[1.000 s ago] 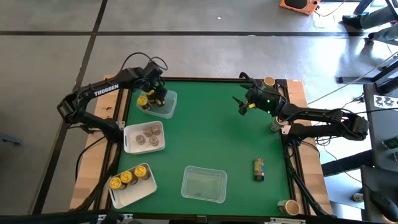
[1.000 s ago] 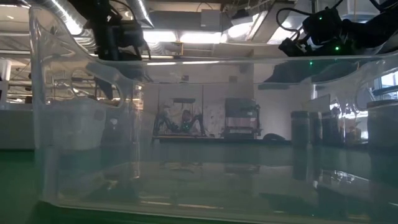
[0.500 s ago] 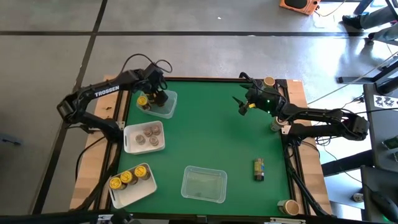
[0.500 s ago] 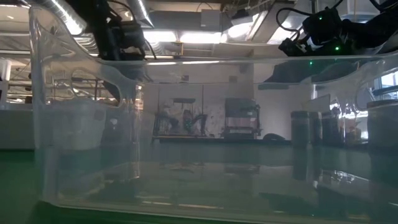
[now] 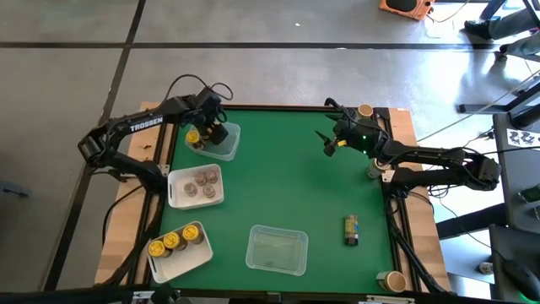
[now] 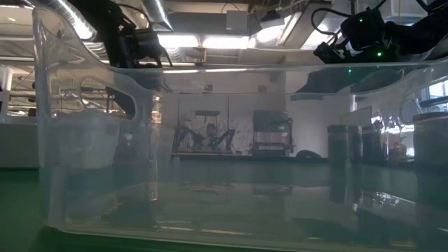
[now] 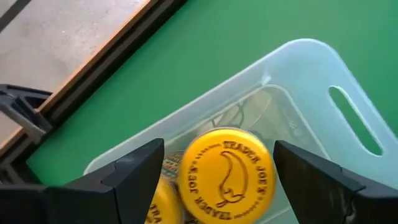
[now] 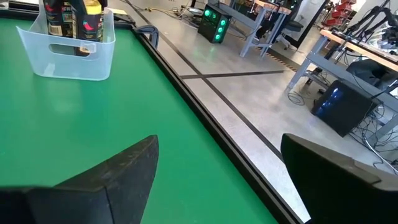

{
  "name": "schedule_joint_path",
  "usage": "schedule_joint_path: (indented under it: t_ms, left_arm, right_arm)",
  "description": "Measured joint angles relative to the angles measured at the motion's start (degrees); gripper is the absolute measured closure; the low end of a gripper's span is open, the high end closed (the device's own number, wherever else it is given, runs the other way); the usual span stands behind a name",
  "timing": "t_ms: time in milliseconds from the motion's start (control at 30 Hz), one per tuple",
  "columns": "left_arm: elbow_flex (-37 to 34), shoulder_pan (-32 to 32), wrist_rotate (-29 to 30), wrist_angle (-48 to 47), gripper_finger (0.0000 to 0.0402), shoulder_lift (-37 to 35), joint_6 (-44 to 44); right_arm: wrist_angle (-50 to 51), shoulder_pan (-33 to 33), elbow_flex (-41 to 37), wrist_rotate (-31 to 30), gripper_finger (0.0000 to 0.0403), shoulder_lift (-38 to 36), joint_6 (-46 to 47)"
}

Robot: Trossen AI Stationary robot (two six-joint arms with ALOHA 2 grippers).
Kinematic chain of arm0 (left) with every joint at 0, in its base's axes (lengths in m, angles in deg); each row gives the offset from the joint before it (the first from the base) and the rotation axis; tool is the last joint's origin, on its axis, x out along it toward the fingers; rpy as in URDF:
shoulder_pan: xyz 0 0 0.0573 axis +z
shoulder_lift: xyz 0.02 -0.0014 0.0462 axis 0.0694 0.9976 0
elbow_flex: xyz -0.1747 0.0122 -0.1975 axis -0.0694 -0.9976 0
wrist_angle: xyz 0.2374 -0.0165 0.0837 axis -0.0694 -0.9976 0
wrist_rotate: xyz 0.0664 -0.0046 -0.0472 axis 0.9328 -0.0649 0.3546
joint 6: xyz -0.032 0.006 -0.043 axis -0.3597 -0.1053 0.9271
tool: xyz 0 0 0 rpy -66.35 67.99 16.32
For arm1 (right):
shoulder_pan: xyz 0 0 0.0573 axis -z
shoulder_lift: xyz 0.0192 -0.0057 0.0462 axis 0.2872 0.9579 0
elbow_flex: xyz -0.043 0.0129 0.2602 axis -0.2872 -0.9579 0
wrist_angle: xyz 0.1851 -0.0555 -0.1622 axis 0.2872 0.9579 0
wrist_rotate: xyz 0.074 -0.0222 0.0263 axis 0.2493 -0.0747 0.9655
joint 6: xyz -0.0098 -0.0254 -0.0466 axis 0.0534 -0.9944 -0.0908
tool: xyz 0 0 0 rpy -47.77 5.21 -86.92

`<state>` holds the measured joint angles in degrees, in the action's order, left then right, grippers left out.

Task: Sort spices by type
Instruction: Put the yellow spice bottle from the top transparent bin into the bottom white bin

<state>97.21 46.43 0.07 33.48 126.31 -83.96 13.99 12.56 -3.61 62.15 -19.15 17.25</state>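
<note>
Seen from above, the left gripper (image 5: 216,128) is held over the far-left tray (image 5: 228,149), where a yellow-lidded jar (image 5: 193,138) stands, while the right gripper (image 5: 331,140) waits near the far right edge. At the left wrist, the fingers (image 7: 127,171) are spread apart around a yellow lid (image 7: 227,175) without touching it. At the right wrist, the fingers (image 8: 121,168) are parted over bare mat (image 8: 93,124).

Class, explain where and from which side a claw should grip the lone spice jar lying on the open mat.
Grip the lone spice jar across its round body near mid-length, coming straight down. It lies on its side on open mat, so the curved flanks are free. Neither the left claw nor the right claw is near it.
</note>
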Motion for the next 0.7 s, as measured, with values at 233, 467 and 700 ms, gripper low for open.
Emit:
schedule_joint_path:
  t_ms: [233,467,700]
  left_arm:
    - [0.0,0.0,0.3,0.0,0.01,0.0,0.1]
    - [0.1,0.0,2.4,0.0,0.01,-0.2,-0.2]
    - [2.8,0.0,4.6,-1.9,0.01,-0.3,-0.3]
  right_arm:
    - [0.0,0.0,0.0,0.0,0.0065,0.0,0.0]
    - [0.3,0.0,0.0,0.0,0.0065,0.0,0.0]
    - [0.3,0.0,0.0,0.0,0.0065,0.0,0.0]
